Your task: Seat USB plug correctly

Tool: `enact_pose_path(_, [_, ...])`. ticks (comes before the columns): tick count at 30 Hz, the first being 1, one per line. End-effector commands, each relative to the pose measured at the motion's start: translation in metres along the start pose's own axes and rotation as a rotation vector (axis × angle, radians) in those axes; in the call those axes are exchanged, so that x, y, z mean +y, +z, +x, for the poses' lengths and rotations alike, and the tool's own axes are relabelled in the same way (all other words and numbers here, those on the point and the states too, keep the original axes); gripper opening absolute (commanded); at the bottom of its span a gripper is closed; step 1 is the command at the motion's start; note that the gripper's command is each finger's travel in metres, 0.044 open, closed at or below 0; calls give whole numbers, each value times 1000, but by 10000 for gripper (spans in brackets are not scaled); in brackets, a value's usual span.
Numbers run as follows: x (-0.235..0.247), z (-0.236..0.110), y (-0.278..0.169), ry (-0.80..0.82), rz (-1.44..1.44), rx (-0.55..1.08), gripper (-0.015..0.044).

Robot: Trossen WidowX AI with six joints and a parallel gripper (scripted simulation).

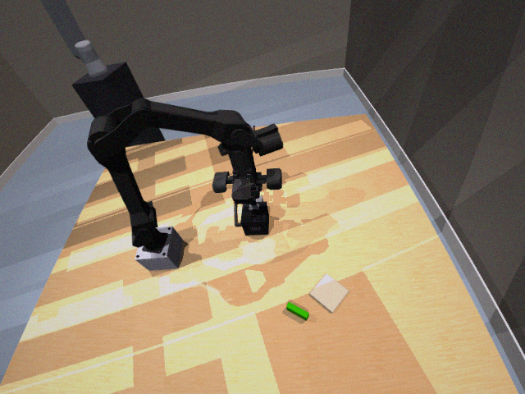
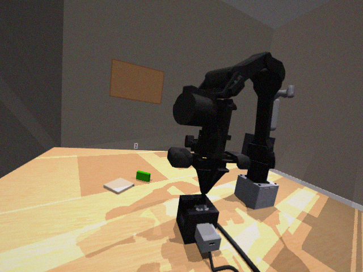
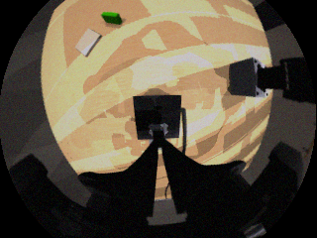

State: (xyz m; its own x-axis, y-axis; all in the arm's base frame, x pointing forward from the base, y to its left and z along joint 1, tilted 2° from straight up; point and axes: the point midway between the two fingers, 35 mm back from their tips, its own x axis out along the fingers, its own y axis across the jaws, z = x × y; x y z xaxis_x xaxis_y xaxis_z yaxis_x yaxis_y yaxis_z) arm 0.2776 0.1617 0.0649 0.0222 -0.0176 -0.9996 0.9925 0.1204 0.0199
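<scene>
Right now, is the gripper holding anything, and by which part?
Yes. The gripper is shut on the USB plug on top of the power cube, pinching its upper end from above.

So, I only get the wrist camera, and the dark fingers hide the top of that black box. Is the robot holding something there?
Observer: Yes. From the side, the end effector is shut on a small grey USB plug on top of the power cube.
Operator: Anything else attached to the box?
Observer: A grey adapter sits in its side face, with a black cable trailing across the table.
Operator: And beyond the table?
Observer: An orange board hangs on the wall.
</scene>
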Motion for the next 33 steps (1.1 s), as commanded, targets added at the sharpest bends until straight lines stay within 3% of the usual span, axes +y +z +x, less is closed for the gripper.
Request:
enact_pose_path(1, [0,1,0,-2,-3,-1,0])
enact_pose_path(33, [0,5,0,-2,-3,-1,0])
